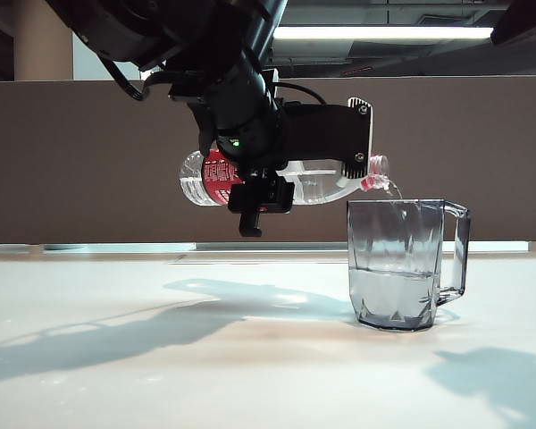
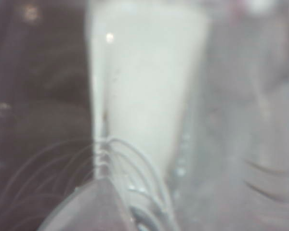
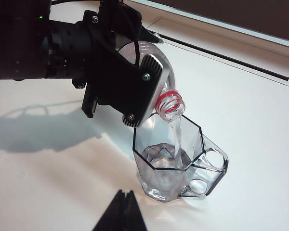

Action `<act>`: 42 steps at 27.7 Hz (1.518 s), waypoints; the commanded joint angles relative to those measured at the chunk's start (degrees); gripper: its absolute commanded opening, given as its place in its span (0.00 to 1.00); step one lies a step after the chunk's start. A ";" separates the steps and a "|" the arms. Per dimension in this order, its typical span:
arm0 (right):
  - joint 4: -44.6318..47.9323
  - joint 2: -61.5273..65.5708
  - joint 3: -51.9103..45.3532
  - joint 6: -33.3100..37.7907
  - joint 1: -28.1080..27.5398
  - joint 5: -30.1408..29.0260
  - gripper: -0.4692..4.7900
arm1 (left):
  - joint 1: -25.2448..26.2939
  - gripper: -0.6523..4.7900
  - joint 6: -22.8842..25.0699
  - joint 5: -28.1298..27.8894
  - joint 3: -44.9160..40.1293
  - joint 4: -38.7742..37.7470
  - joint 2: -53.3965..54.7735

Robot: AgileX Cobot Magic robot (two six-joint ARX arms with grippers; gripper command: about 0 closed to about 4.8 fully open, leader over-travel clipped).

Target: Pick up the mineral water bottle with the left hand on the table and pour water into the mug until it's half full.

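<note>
1. Exterior view: the left hand [image 1: 290,170] hangs above the white surface [image 1: 205,357], its fingers clamped around the mineral water bottle [image 1: 317,183]. The bottle lies nearly level, its mouth tipped over the rim of the mug [image 1: 402,264]. The mug stands on the surface, holding water [image 1: 391,295] to nearly half its height.
2. Left wrist view: blurred; only the bottle's clear ribbed wall [image 2: 135,192] shows close up.
3. Right wrist view: a thin stream of water falls from the red-ringed neck into the mug. The right gripper [image 3: 121,211] shows as dark closed fingers, near the mug, holding nothing.
</note>
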 commanded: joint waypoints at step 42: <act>0.92 -0.15 0.28 0.20 0.02 0.09 0.09 | -0.17 0.56 -2.58 -0.20 0.61 1.07 -1.60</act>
